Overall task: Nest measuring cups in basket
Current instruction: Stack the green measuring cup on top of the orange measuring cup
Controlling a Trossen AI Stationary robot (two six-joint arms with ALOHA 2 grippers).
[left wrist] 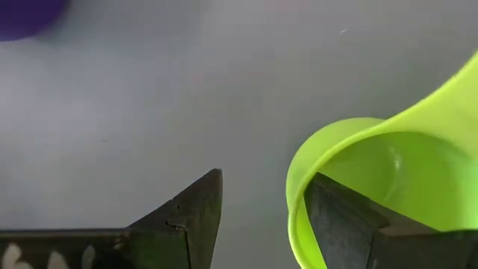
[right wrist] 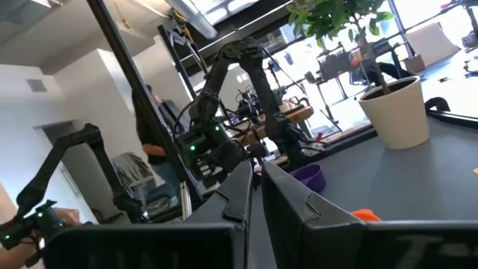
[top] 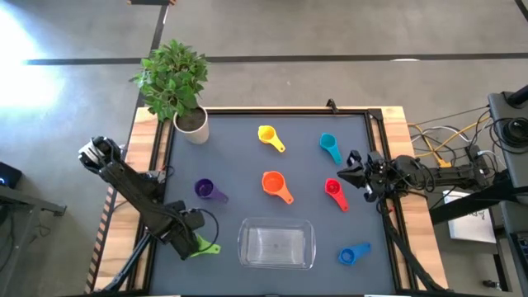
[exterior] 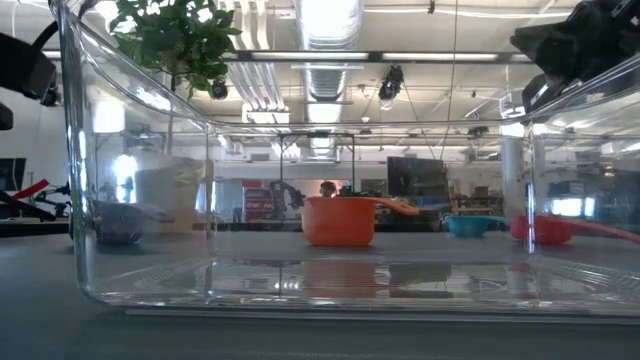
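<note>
Six cups stand apart on the dark mat: yellow [top: 268,134], teal [top: 329,145], orange [top: 273,183], red [top: 332,188], purple [top: 205,190] and blue [top: 351,255]. The green cup [top: 204,247] sits at the near left, under my left gripper [top: 191,242]. That gripper [left wrist: 261,217] is open and comes down over the cup's rim. The clear basket [top: 276,244] rests near the front edge with nothing in it. My right gripper [top: 350,170] is shut and hovers near the right edge, between the teal and red cups. My left gripper straddles the green cup's wall [left wrist: 297,196] at the rim. One finger [left wrist: 340,224] is inside the bowl and the other [left wrist: 196,217] is outside over the mat, with the jaws partly open. I cannot tell whether either finger touches the wall.
A white pot with a green plant [top: 191,124] stands at the far left corner. The basket's clear wall [exterior: 150,200] fills the low view, with the orange cup [exterior: 340,220] seen behind it. Bare mat lies between the green cup and the basket.
</note>
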